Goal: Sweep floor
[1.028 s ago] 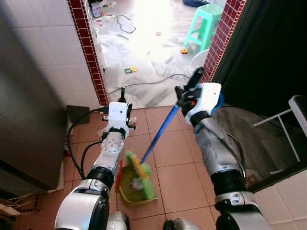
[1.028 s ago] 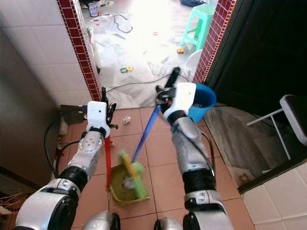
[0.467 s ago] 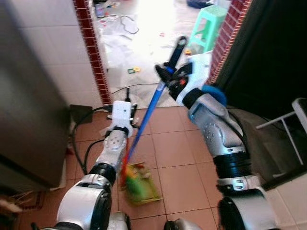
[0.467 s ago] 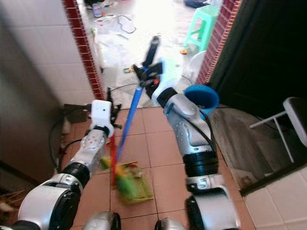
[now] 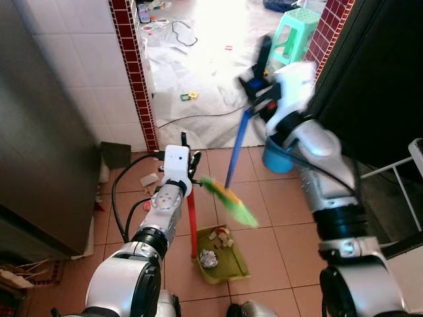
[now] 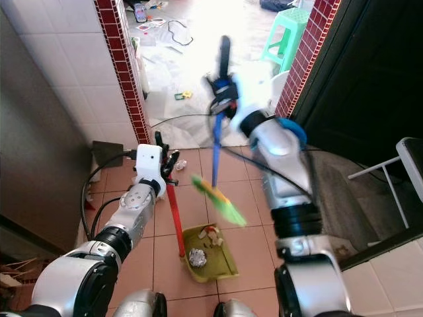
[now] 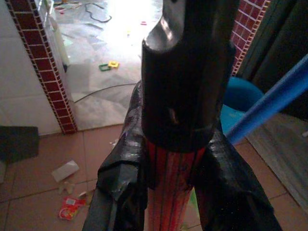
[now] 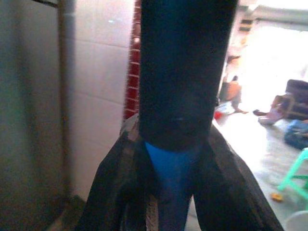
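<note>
Green dustpan is resting on the tiled floor, holding foil ball and scraps. Its red handle is being clamped by left pincer. Blue broom is being gripped by right pincer, bristles lifted just above the dustpan.

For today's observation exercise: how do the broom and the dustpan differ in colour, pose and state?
The broom has a blue handle; the dustpan has a red one. The broom's head hangs above the floor; the dustpan rests on the tiles, holding litter. The right gripper holds the broom, the left gripper the dustpan. Both have green ends.
</note>
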{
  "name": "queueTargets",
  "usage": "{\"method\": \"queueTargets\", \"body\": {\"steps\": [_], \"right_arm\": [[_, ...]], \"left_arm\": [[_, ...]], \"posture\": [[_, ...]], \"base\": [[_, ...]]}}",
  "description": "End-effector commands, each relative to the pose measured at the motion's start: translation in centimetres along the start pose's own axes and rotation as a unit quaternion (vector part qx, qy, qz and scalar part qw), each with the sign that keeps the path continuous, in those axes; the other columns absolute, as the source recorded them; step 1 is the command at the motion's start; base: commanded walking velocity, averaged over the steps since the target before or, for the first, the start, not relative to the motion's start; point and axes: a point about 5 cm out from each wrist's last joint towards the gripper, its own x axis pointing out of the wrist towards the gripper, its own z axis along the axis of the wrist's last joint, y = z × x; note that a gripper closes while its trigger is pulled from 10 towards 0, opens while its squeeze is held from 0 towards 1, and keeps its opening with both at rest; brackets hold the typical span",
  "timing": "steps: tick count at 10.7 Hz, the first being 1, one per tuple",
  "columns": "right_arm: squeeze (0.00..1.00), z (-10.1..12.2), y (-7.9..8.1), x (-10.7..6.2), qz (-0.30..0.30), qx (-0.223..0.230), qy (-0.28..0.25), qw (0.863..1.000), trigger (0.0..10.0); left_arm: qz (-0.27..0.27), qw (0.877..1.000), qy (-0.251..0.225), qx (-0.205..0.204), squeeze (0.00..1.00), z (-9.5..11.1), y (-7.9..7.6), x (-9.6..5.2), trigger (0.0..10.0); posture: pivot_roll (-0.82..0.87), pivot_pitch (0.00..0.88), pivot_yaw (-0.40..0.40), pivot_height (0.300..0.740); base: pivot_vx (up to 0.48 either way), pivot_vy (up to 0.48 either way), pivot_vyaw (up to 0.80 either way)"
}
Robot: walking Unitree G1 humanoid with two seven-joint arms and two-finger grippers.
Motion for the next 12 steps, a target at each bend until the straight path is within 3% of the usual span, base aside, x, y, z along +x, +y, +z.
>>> {"method": "queueTargets", "body": {"steps": [1, 2, 3, 4, 5, 6, 9, 12], "right_arm": [[0.00, 1.5, -0.9, 0.4, -0.009, -0.061, -0.032, 0.998, 10.0], [0.00, 0.1, -1.4, -0.2, -0.014, -0.094, -0.009, 0.995, 10.0], [0.00, -2.1, -1.8, -1.0, -0.038, -0.082, 0.042, 0.995, 10.0], [0.00, -4.3, -1.8, -2.0, -0.062, -0.062, 0.093, 0.992, 10.0], [0.00, -6.4, -0.7, -2.8, -0.066, -0.015, 0.124, 0.990, 10.0], [0.00, -7.1, 0.6, -2.9, -0.055, 0.032, 0.120, 0.991, 10.0], [0.00, -6.7, 2.7, -2.6, -0.024, 0.135, 0.096, 0.986, 10.0], [0.00, -3.7, 3.6, -1.2, 0.046, 0.146, 0.052, 0.987, 10.0]], "left_arm": [[-0.015, 1.000, 0.023, 0.007, 0.00, -0.6, -0.4, 0.0, 10.0], [-0.018, 0.999, 0.025, 0.007, 0.00, -0.6, -0.5, 0.0, 10.0], [-0.019, 0.999, 0.026, 0.008, 0.00, -0.6, -0.6, 0.0, 10.0], [-0.021, 0.999, 0.027, 0.005, 0.00, -0.6, -0.6, 0.0, 10.0], [-0.021, 0.999, 0.027, 0.003, 0.00, -0.7, -0.5, 0.0, 10.0], [-0.021, 0.999, 0.028, 0.004, 0.00, -0.7, -0.5, 0.0, 10.0], [-0.021, 0.999, 0.031, 0.004, 0.00, -0.8, -0.6, -0.1, 10.0], [-0.020, 0.999, 0.032, -0.004, 0.00, -0.8, -0.6, 0.0, 10.0]], "posture": [[-0.06, 0.029, -0.024, 0.740], [-0.06, 0.029, -0.024, 0.740], [-0.06, 0.029, -0.030, 0.740], [-0.06, 0.029, -0.030, 0.740], [-0.06, 0.027, -0.028, 0.740], [-0.05, 0.024, -0.026, 0.740], [-0.05, 0.016, -0.031, 0.740], [-0.05, 0.018, -0.032, 0.740]], "base": [[0.000, 0.000, 0.00], [0.000, 0.000, 0.00], [0.000, 0.000, 0.00], [0.000, 0.000, 0.00], [0.000, 0.000, 0.00], [0.000, 0.000, 0.00], [0.000, 0.000, 0.00], [0.000, 0.000, 0.00]]}}
